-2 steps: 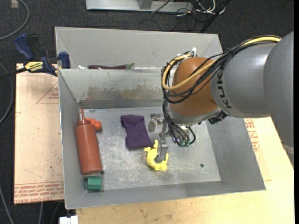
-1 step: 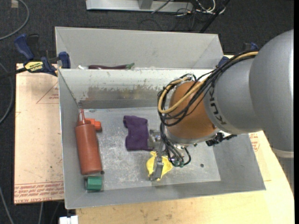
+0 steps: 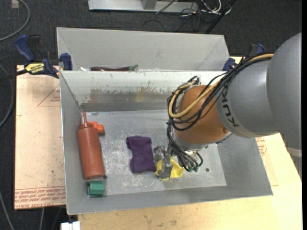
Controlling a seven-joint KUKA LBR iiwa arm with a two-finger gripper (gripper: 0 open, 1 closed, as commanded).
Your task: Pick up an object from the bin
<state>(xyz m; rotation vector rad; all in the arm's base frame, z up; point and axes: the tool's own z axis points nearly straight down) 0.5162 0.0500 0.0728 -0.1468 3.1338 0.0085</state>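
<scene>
My gripper (image 3: 165,166) is low in the bin, right of centre near the front, with its fingers down on a small yellow object (image 3: 174,172) that shows beside and beneath them. Whether that object is between the fingers I cannot make out. A purple cloth-like piece (image 3: 140,153) lies just left of the gripper, close to touching it.
A tall red-brown squeeze bottle (image 3: 89,150) with an orange cap lies along the left side of the bin. A small green block (image 3: 96,188) sits at the bottle's near end, by the front left corner. The arm's orange cover and cables hang over the bin's right half.
</scene>
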